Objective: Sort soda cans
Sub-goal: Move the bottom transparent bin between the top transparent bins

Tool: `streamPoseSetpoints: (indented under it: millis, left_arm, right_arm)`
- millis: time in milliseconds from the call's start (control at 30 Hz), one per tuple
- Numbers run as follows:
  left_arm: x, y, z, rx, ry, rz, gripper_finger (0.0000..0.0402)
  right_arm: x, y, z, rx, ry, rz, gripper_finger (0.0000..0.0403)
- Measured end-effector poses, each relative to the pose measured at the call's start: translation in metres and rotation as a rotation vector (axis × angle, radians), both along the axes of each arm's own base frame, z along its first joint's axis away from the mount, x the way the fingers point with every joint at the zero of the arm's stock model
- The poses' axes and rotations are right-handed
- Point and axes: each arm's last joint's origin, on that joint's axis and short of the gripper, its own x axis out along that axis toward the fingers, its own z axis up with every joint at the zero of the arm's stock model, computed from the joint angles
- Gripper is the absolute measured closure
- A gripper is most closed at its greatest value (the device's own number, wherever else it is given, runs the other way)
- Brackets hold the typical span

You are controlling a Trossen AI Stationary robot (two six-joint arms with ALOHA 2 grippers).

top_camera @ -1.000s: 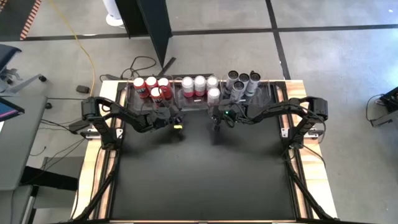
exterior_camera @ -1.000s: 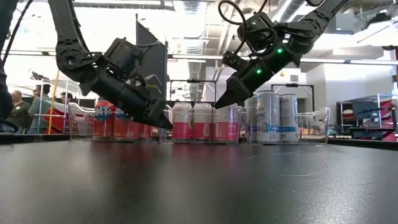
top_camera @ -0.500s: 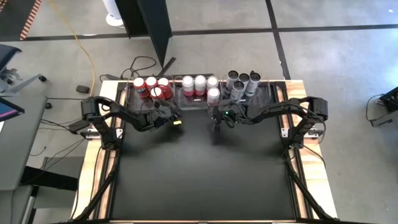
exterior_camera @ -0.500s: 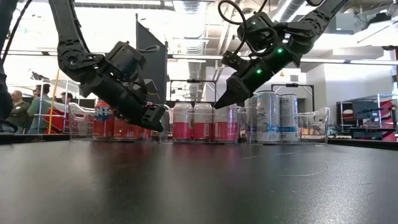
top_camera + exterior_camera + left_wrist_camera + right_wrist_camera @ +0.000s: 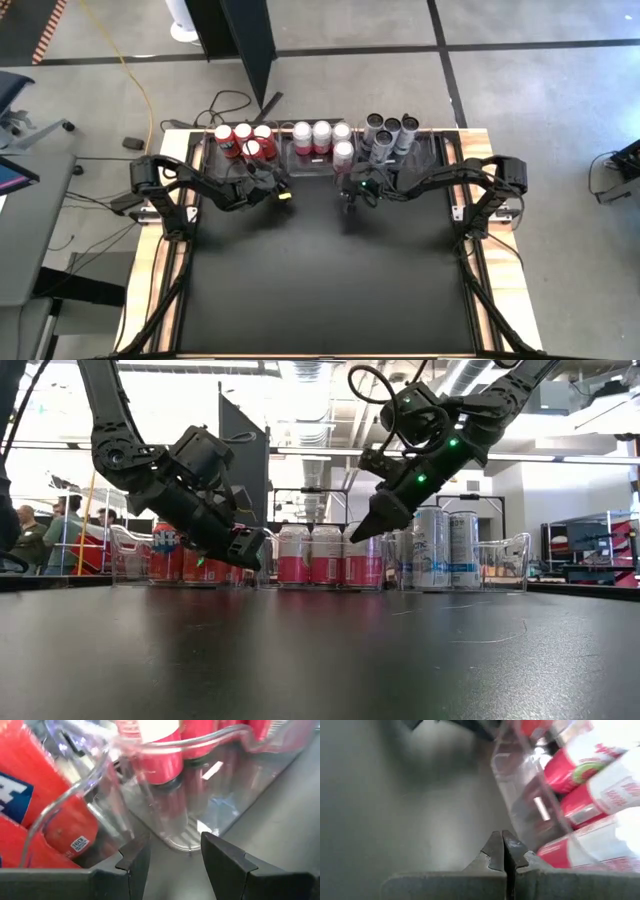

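The soda cans stand upright in three clear bins along the far edge: red cans [image 5: 245, 141] on the left, pink-and-white cans [image 5: 322, 137] in the middle, silver cans [image 5: 385, 133] on the right. My left gripper [image 5: 284, 195] [image 5: 254, 548] hovers open above the table, just in front of the gap between the red and pink-and-white bins. In the left wrist view the left gripper [image 5: 172, 852] faces a bin corner. My right gripper [image 5: 347, 200] [image 5: 363, 537] is shut and empty. It hangs tilted down in front of the pink-and-white bin [image 5: 520, 785].
The three clear bins [image 5: 500, 555] sit side by side at the table's far edge. The black tabletop [image 5: 320, 290] stretches from the grippers to the near edge. Both arms reach in from the table's sides. People and shelving show in the room beyond.
My left gripper has drawn back a little toward the far edge, nearer the bins; its end, a point a second ago, now shows broad in the low view. My right gripper has shifted slightly toward the table's right and down, staying shut. The cans have not moved.
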Motion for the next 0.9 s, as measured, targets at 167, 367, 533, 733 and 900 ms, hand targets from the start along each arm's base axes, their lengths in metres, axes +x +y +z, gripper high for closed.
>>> streamPoseSetpoints:
  millis: [167,367,533,733,900]
  left_arm:
    - [0.006,-0.017,0.007,0.037,0.02,-0.099,0.0233]
    - [0.011,-0.039,0.017,0.07,0.03,-0.226,0.0233]
    - [0.015,-0.053,0.019,0.091,0.056,-0.336,0.0233]
    - [0.014,-0.045,0.019,0.089,0.062,-0.33,0.0233]
    - [0.009,-0.027,0.02,0.081,0.05,-0.273,0.0233]
  right_arm:
    - [-0.001,0.004,-0.003,-0.016,0.046,0.009,0.0403]
    - [-0.004,-0.004,-0.001,-0.114,0.063,-0.129,0.0403]
    - [-0.006,-0.012,-0.001,-0.129,0.065,-0.175,0.0403]
    - [-0.009,-0.021,-0.001,-0.127,0.055,-0.249,0.0403]
    - [-0.01,-0.022,-0.001,-0.118,0.047,-0.26,0.0403]
